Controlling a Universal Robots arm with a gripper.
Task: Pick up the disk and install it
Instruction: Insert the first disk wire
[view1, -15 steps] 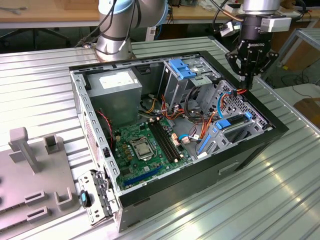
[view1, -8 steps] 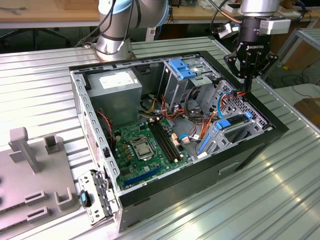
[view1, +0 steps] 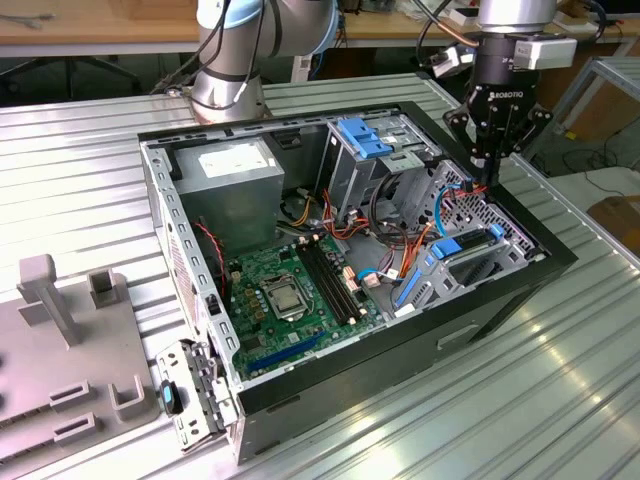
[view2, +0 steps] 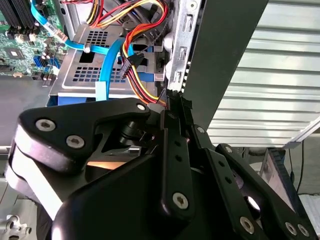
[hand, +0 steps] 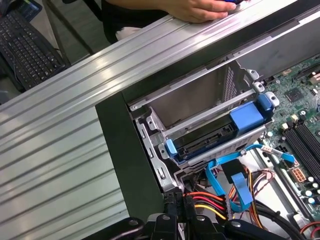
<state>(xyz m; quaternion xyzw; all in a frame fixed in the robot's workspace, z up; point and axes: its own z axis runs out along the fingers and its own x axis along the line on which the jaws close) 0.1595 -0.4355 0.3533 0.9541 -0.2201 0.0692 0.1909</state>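
**Gripper at the case's drive-bay corner**

Open computer case (view1: 400, 375) lies on its side on the ribbed metal table (view1: 540, 400). I see the gripper (view1: 486, 180) pointing down into the case's corner on the exterior view's right, fingers drawn together, tip among the cables there. Just below it inside the case, the disk (view1: 468, 256) sits in a metal bay, blue bracket ends showing. Power-supply box (view1: 235, 180) fills the case's opposite corner; motherboard (view1: 290, 290) covers its floor. Grey fixture (view1: 70, 340) stands outside the case, on the exterior view's left.

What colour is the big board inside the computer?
The board is green, clearest in the exterior view.
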